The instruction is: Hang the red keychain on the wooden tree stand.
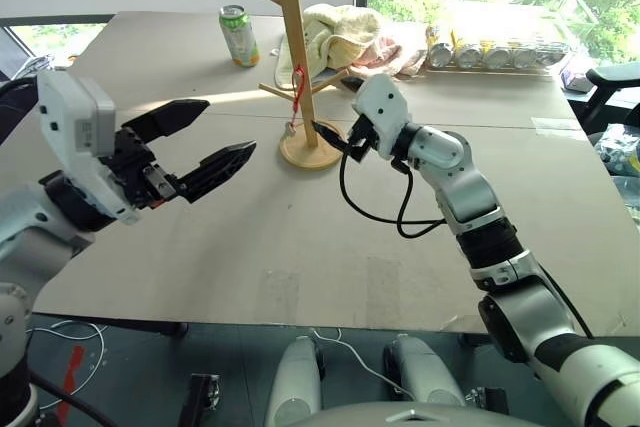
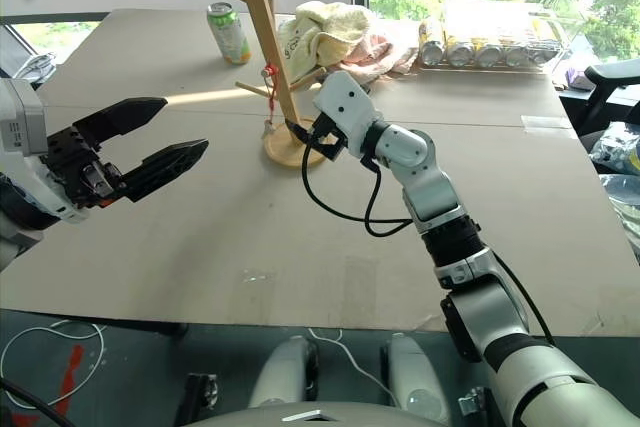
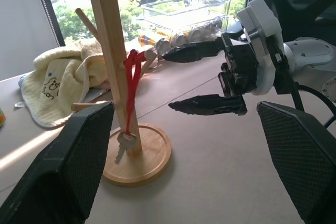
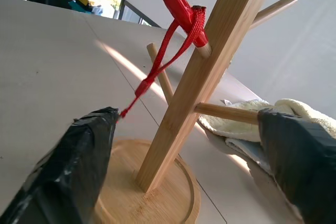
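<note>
The wooden tree stand (image 1: 291, 47) rises from its round base at the table's far middle. The red keychain (image 3: 132, 85) hangs by its cord loop from a lower peg, close against the post. Its silver key (image 3: 122, 142) dangles just above the base disc. My right gripper (image 1: 335, 112) is open just right of the stand, one finger high and one low, apart from the cord. In the right wrist view the cord (image 4: 178, 30) runs down behind one finger. My left gripper (image 1: 228, 127) hovers open and holds nothing, well to the left and nearer than the stand.
A green soda can (image 1: 238, 35) stands behind and left of the stand. A yellow towel (image 1: 340, 32) lies heaped behind it. A clear tray of cans (image 1: 495, 52) sits at the far right. A black cable (image 1: 380, 207) loops under my right wrist.
</note>
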Motion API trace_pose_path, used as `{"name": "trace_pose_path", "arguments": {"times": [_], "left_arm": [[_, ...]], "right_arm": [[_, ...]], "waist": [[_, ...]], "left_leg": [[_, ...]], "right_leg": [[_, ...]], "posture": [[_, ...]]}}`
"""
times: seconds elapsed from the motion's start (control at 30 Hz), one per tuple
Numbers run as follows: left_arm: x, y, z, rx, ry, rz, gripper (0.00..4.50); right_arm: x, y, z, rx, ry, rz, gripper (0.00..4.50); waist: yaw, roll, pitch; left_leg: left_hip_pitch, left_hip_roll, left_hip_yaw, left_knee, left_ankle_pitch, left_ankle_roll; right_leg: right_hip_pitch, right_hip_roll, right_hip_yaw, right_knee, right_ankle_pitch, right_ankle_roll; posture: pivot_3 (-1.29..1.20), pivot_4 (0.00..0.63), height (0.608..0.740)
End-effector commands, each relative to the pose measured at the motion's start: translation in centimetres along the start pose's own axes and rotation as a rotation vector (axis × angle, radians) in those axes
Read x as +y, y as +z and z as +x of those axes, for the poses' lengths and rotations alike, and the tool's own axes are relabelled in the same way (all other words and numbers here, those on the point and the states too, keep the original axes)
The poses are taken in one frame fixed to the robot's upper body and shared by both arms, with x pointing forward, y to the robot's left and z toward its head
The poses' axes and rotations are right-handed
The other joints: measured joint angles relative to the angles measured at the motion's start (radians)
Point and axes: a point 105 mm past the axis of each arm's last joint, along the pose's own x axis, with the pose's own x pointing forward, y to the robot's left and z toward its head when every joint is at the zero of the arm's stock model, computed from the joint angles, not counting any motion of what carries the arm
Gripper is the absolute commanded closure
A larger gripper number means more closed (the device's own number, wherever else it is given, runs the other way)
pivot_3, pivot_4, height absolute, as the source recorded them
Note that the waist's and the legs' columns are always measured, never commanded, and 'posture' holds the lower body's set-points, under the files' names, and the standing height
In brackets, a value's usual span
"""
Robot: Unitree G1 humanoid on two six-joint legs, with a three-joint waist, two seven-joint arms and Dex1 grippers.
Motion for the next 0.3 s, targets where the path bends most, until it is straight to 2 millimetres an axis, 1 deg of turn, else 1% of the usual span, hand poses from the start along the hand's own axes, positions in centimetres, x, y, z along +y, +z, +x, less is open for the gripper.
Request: {"name": "trace_pose_path", "arguments": {"times": [0.03,0.17,0.2,0.3], "left_arm": [[1.2,0.1,-0.4,0.041,0.052,0.053,0.0],[2.4,0.1,-0.9,0.075,0.09,0.085,0.0],[2.8,0.3,-1.1,0.08,0.1,0.089,0.0],[3.6,0.4,-1.3,0.087,0.109,0.095,0.0]], "right_arm": [[-0.9,1.4,-1.8,-0.037,0.028,-0.001,0.05],[-1.0,1.8,-4.1,-0.011,0.132,0.071,0.05],[-1.2,2.3,-5.3,-0.003,0.183,0.083,0.05],[-1.8,3.9,-7.5,0.008,0.265,0.126,0.05]], "waist": [[0.002,0.0,0.0],[0.003,0.0,0.001],[0.003,0.001,0.001],[0.003,0.002,0.003]], "left_leg": [[0.0,0.0,0.0,0.0,0.0,0.0],[0.0,0.0,0.0,0.0,0.0,0.0],[0.0,0.0,0.0,0.0,0.0,0.0],[0.0,0.0,0.0,0.0,0.0,0.0]], "right_leg": [[0.0,0.0,0.0,0.0,0.0,0.0],[0.0,-0.001,0.0,-0.001,0.0,0.0],[0.0,-0.001,0.0,-0.001,0.0,0.0],[0.0,-0.001,0.0,-0.001,0.0,0.0]], "posture": [[0.0,0.15,0.733],[0.0,0.15,0.733],[0.0,0.15,0.733],[0.0,0.15,0.733]]}}
